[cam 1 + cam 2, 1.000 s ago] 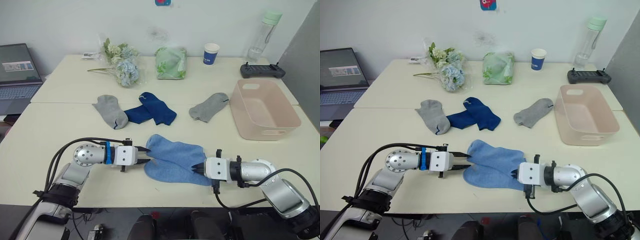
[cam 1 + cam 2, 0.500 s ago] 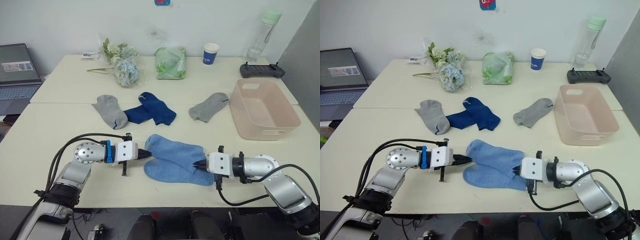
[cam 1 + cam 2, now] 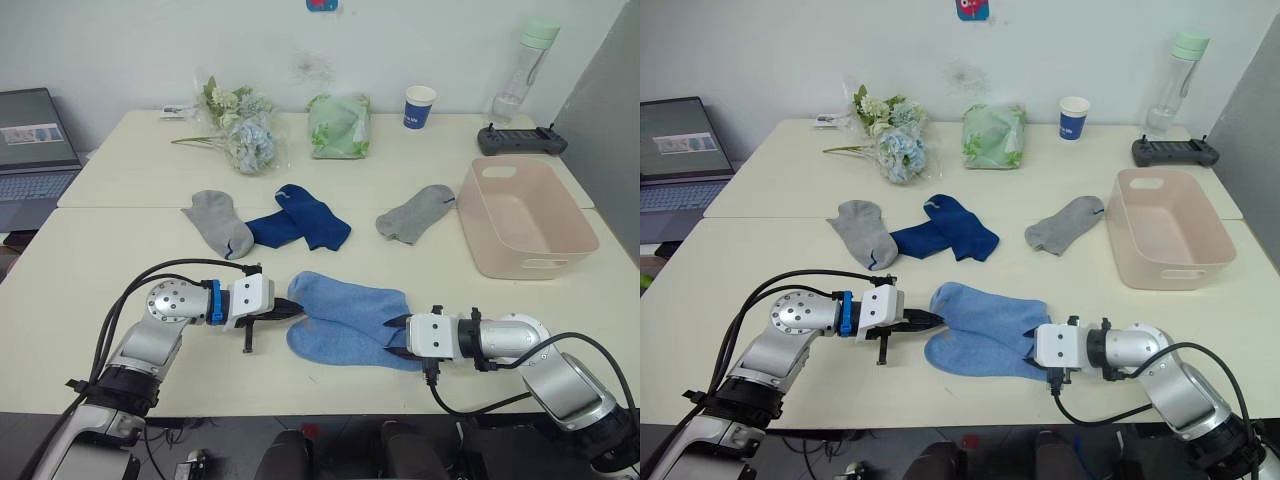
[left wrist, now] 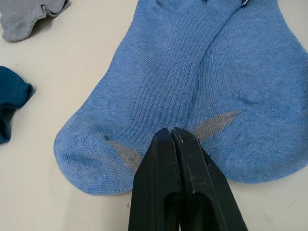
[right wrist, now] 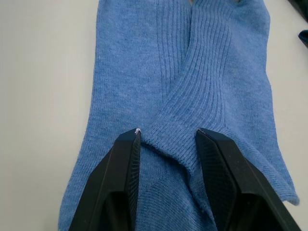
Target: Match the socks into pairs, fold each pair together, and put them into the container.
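1. Light blue socks (image 3: pixel 345 318) lie overlapped at 6 o'clock; container (image 3: pixel 528 215) at 2 o'clock.
2. Left gripper (image 4: pixel 172 132): fingers pressed together on the toe end.
3. Right gripper (image 5: pixel 167 137): fingers parted, straddling a cuff ridge.
4. Advice: pinch both layers before folding.

Lower centre of my head view: two light blue socks (image 3: pixel 345 320) lie flat, overlapped lengthwise. Mid-frame: a grey sock (image 3: pixel 220 222) at left touches the two crossed navy socks (image 3: pixel 300 218); a second grey sock (image 3: pixel 416 213) lies right of centre. At right stands the pink tub (image 3: pixel 527 216), open and upright.
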Tool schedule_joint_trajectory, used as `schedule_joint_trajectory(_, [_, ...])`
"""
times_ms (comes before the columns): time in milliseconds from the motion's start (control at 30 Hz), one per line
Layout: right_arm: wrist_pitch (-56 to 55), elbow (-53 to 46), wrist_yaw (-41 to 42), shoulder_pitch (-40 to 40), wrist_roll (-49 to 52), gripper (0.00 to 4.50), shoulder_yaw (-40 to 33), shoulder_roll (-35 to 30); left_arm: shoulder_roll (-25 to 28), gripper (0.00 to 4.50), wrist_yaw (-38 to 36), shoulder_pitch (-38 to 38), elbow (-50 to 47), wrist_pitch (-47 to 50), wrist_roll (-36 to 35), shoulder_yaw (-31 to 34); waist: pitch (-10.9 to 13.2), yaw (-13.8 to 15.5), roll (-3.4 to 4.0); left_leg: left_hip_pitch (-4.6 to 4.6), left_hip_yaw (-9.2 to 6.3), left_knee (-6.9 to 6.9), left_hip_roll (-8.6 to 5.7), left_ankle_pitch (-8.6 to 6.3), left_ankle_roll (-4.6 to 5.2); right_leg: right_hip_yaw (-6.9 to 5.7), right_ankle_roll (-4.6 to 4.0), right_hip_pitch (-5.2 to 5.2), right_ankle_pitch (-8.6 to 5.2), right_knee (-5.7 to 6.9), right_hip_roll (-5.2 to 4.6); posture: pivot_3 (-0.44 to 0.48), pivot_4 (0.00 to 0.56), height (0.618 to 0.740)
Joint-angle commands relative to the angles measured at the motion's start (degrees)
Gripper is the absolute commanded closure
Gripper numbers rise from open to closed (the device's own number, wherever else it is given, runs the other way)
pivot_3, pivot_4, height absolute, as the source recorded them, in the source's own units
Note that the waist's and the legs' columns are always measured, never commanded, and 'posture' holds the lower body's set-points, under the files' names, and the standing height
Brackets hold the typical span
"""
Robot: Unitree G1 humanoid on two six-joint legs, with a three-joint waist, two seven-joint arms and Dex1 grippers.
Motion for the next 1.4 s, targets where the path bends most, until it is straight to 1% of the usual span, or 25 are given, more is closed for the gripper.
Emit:
schedule_joint_trajectory(33, [-0.91, -0.68, 0.73, -0.90, -0.30, 2.53, 0.37, 0.03, 0.45, 4.50, -0.03, -0.07, -2.14, 0.18, -1.09, 1.55, 0.00, 0.00, 0.00, 0.00, 0.00, 0.00, 0.00, 0.00, 0.00, 0.01, 0.00, 0.00, 0.00, 0.00, 0.00, 0.000, 0.150, 0.740])
schedule_joint_trajectory(233, [-1.23, -0.26, 1.24, -1.52, -0.48, 2.53, 0.52, 0.19, 0.63, 4.50, 0.00, 0.14, -2.26, 0.26, -1.12, 1.77, 0.00, -0.02, 0.00, 0.00, -0.01, 0.00, 0.00, 0.00, 0.00, 0.01, 0.00, 0.00, 0.00, 0.00, 0.00, 0.000, 0.150, 0.740])
schedule_joint_trajectory(333, [-0.44, -0.06, 1.04, -1.63, 0.41, 3.14, 0.06, 1.07, 0.58, 4.50, 0.11, 0.22, -2.42, 0.35, -1.12, 1.80, 0.00, -0.02, 0.00, 0.00, -0.01, 0.00, 0.01, 0.00, 0.00, 0.01, 0.00, 0.00, 0.00, 0.00, 0.00, 0.000, 0.150, 0.740])
schedule_joint_trajectory(433, [0.42, -0.29, 0.99, -1.63, 0.91, 4.20, -0.48, 1.53, 0.55, 4.50, 0.09, 0.31, -2.55, 0.38, -1.20, 1.83, 0.00, -0.03, 0.00, 0.00, -0.01, 0.00, 0.01, 0.00, 0.00, 0.02, 0.00, 0.00, 0.00, 0.00, 0.00, 0.000, 0.150, 0.740])
schedule_joint_trajectory(467, [0.60, -0.37, 1.08, -1.60, 1.04, 4.47, -0.67, 1.53, 0.54, 4.50, 0.08, 0.34, -2.54, 0.31, -1.17, 1.82, 0.00, -0.02, 0.00, 0.00, -0.01, 0.00, 0.01, 0.00, 0.00, 0.03, 0.00, 0.00, 0.00, 0.00, 0.00, 0.000, 0.150, 0.740])
schedule_joint_trajectory(767, [3.57, -2.06, 1.69, -1.54, 4.57, 4.47, -3.21, 1.25, 0.48, 4.50, 0.20, 0.65, -3.01, 0.56, -1.13, 1.80, 0.00, -0.03, 0.00, 0.00, -0.01, 0.01, 0.01, 0.00, 0.00, 0.03, 0.00, 0.00, 0.00, 0.00, 0.00, 0.000, 0.150, 0.740])
schedule_joint_trajectory(933, [8.56, -4.19, 1.40, -1.48, 10.04, 4.47, -6.24, 2.22, 0.60, 4.50, 0.21, 0.57, -3.26, 0.93, -1.42, 2.14, 0.00, -0.02, 0.00, -0.01, -0.01, 0.01, 0.01, 0.00, 0.00, 0.03, 0.00, 0.00, 0.00, 0.00, 0.00, 0.000, 0.150, 0.740])
schedule_joint_trajectory(1033, [15.64, -7.20, 0.40, -1.80, 17.35, 4.47, -11.73, 3.04, 1.05, 4.50, 0.23, 0.16, -4.53, 2.74, -3.39, 4.02, 0.00, -0.03, 0.00, -0.01, -0.04, 0.01, 0.02, 0.00, 0.00, 0.03, 0.00, 0.00, 0.00, 0.00, -0.01, 0.000, 0.150, 0.740])
schedule_joint_trajectory(1100, [18.49, -8.75, 0.35, -1.69, 20.99, 4.47, -15.01, 2.68, 0.80, 4.50, 0.93, -1.05, -5.91, 1.81, -4.41, 5.59, 0.00, 0.01, 0.00, -0.04, -0.09, 0.01, 0.03, 0.00, 0.00, 0.03, 0.00, 0.00, 0.00, 0.00, -0.01, 0.000, 0.150, 0.740])
schedule_joint_trajectory(1200, [23.24, -12.39, 0.49, -1.51, 26.15, 4.47, -18.16, 1.59, 1.54, 4.50, -0.19, -1.20, -11.84, 6.23, -7.40, 6.35, 0.00, 0.06, 0.00, -0.07, -0.10, 0.01, 0.01, 0.00, 0.00, 0.03, 0.00, 0.01, 0.00, -0.03, -0.03, 0.000, 0.150, 0.740])
schedule_joint_trajectory(1333, [33.09, -17.80, -0.08, -1.37, 38.59, 4.47, -22.93, 1.26, 5.86, 4.50, -2.82, 0.85, -22.46, 19.87, -15.03, 6.95, 0.00, -0.14, 0.00, -0.06, -0.09, -0.01, 0.04, 0.00, 0.00, 0.05, 0.00, 0.00, 0.00, -0.04, -0.03, 0.000, 0.150, 0.740])
schedule_joint_trajectory(1400, [36.88, -18.89, -0.52, -0.96, 43.92, 4.47, -25.04, 0.75, 8.23, 4.50, -4.12, 1.31, -25.78, 24.70, -17.74, 7.33, 0.01, -0.22, 0.00, -0.05, -0.10, -0.02, 0.05, -0.01, 0.01, 0.04, 0.00, 0.00, 0.00, -0.03, -0.02, 0.000, 0.150, 0.740])
